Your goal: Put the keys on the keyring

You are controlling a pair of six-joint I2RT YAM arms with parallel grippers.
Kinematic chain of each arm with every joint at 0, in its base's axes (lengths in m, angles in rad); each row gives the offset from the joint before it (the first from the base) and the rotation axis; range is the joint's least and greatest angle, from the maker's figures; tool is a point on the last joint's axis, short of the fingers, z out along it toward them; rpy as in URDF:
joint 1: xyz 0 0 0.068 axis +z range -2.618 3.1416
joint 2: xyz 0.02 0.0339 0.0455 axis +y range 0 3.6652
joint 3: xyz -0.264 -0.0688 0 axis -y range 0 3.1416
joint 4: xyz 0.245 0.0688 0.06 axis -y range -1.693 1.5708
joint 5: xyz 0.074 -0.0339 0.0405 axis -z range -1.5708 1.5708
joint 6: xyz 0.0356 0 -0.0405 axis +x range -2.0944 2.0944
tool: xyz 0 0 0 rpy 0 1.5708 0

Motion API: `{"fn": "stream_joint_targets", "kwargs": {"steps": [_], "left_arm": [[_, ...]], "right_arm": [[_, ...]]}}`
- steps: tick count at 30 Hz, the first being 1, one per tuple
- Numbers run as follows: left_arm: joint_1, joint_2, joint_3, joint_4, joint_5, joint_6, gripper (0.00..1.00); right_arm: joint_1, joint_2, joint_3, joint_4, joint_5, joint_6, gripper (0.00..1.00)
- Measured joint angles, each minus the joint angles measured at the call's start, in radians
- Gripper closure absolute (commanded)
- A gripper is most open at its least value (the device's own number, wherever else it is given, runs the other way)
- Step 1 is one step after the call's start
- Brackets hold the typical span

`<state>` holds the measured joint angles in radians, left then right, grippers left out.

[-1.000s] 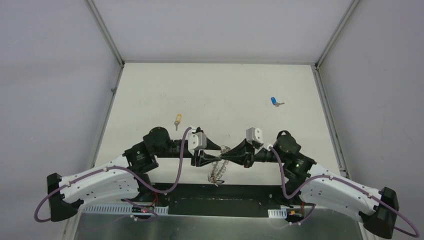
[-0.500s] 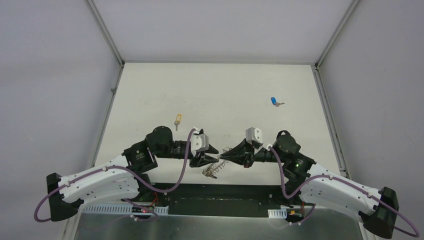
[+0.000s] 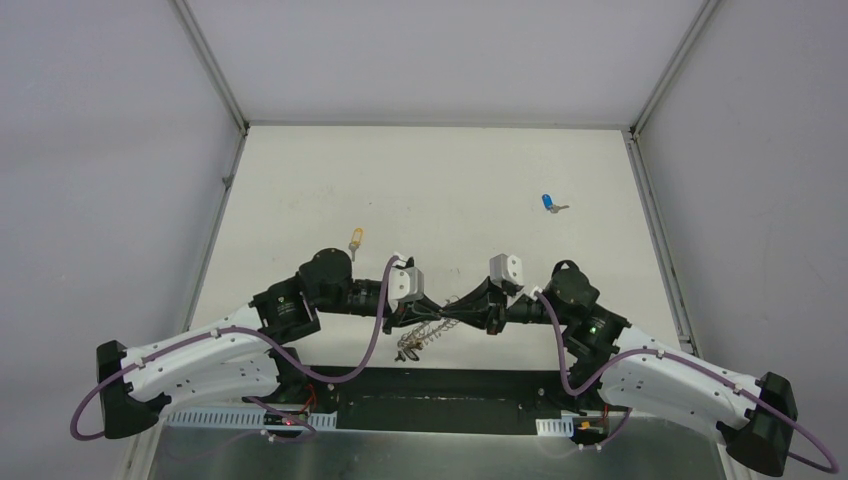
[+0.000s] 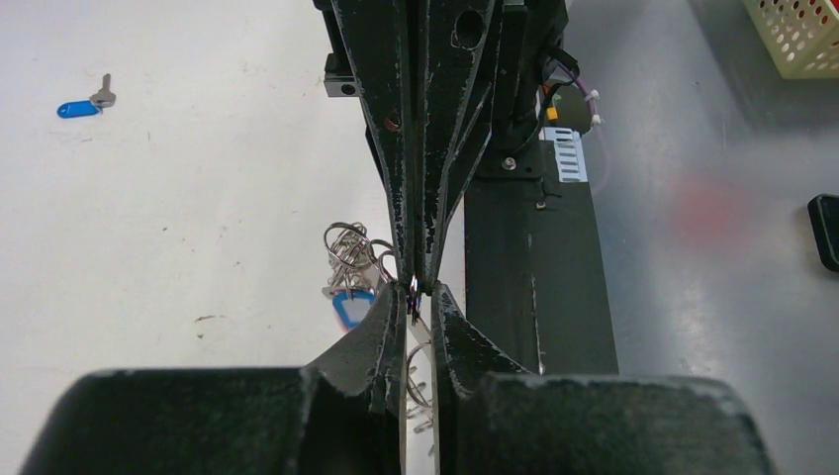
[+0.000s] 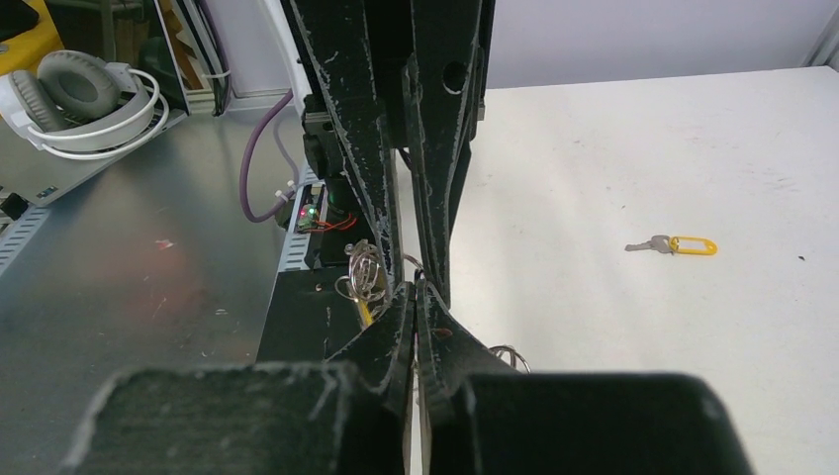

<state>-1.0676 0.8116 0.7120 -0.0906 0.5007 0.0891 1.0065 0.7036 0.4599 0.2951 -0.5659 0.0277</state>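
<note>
While near table edge (image 3: 470,360), keyring (image 3: 425,335)

A white tabletop (image 3: 440,170), scuffed and speckled with small dark marks, lies inside plain grey walls (image 3: 100,150) whose corners are edged with pale metal frame rails (image 3: 210,65). Along its near edge a black base plate (image 3: 440,400) borders a sheet of brushed metal (image 3: 440,450), with a white slotted strip (image 3: 215,415) lying along the sheet's far edge. In the right wrist view grey-and-white headphones (image 5: 84,94) rest beyond the brushed metal beside a yellow object (image 5: 20,25) cut off by the corner, while the left wrist view shows a cream perforated basket (image 4: 796,30) with red inside and a small black item (image 4: 824,228) at the right edge, too cropped to identify.
</note>
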Motion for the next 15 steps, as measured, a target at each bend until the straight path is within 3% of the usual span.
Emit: {"fn": "stream_joint_targets", "kwargs": {"steps": [6, 9, 11, 15], "left_arm": [[0.000, -0.010, 0.000, -0.007, -0.002, 0.005, 0.99], [0.000, -0.015, 0.008, -0.016, -0.006, 0.007, 0.73], [0.000, -0.015, 0.018, -0.025, -0.014, 0.009, 0.68], [0.000, -0.027, 0.043, -0.054, -0.037, 0.014, 0.68]], "right_arm": [[0.000, 0.000, 0.000, 0.007, 0.003, 0.000, 1.00], [0.000, 0.000, 0.000, 0.017, 0.003, 0.000, 1.00], [0.002, 0.000, 0.001, 0.023, 0.003, 0.000, 1.00], [0.002, 0.000, 0.001, 0.022, 0.001, 0.000, 1.00]]}}
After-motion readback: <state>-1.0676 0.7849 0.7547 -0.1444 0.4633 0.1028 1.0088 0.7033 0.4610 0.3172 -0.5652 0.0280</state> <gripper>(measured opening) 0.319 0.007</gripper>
